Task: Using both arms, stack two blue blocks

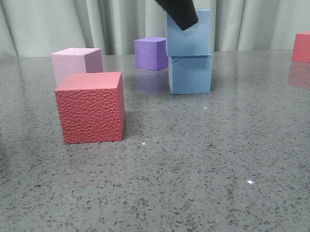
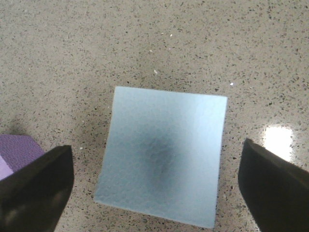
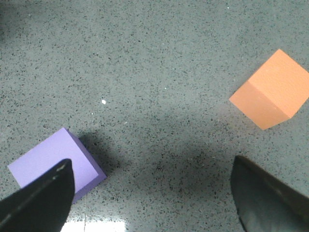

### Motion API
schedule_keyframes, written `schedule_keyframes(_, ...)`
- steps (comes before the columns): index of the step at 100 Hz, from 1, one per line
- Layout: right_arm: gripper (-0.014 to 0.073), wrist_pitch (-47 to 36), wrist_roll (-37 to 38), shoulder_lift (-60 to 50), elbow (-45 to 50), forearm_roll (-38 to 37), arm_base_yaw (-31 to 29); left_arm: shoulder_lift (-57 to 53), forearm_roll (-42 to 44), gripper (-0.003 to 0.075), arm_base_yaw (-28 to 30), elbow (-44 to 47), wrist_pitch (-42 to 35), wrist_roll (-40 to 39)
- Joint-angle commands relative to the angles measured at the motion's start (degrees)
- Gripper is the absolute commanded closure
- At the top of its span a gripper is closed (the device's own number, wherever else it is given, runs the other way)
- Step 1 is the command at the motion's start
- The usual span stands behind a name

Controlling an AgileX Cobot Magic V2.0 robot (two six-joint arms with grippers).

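Blue on blue: upper blue block [image 1: 189, 34] sits on lower blue block [image 1: 190, 74] at 1 o'clock of my front view, slightly offset. Stack looks done; I judge only withdrawal remains. Left gripper [image 2: 159, 191] hangs above, jaws wide, empty. Right gripper [image 3: 152, 195] wide, empty, elsewhere. Speckled grey table [image 1: 197, 170], pale curtain [image 1: 65, 22] behind.
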Motion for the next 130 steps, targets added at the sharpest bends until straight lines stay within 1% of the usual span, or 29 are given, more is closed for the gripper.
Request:
schedule_keyframes(1,-0.0053,-3.2,-0.3,-0.4,-1.3,-0.6,-0.4,-3.4,-1.8,0.0043,-0.6,-1.4,0.4,-0.1)
schedule_keyframes(11,-0.0053,-3.2,-0.3,-0.4,-1.3,-0.6,-0.4,-3.4,-1.9,0.0043,-0.6,-1.5,0.7,-0.1)
schedule_keyframes(33,-0.0053,-3.2,-0.3,-0.4,-1.3,-0.6,-0.4,-5.4,-1.7,0.0044,-0.5,-1.5,0.8,-3.6)
schedule_keyframes(54,-0.0053,-3.3,-0.3,-0.4,-1.3,-0.6,-0.4,-10.2,-1.2,0.0046,2.0,-1.5,1.0,-11.5)
schedule_keyframes(66,-0.0053,-3.3,-0.3,-0.4,-1.3,-0.6,-0.4,-12.8,-1.1,0.0047,5.0,-1.5,1.0,-16.2)
schedule_keyframes(78,-0.0053,-3.3,-0.3,-0.4,-1.3,-0.6,-0.4,-14.6,-1.1,0.0047,9.6,-1.5,1.0,-21.7)
schedule_keyframes(104,-0.0053,-3.3,-0.3,-0.4,-1.3,-0.6,-0.4,-17.9,-1.2,0.0047,19.2,-1.1,1.0,-27.8)
schedule_keyframes(116,-0.0053,-3.3,-0.3,-0.4,-1.3,-0.9,-0.4,-20.9,-2.3,0.0047,22.9,1.9,1.0,-28.3)
schedule_keyframes(130,-0.0053,-3.3,-0.3,-0.4,-1.3,-1.1,-0.4,-25.4,-2.4,0.0048,26.6,9.3,1.0,-28.5)
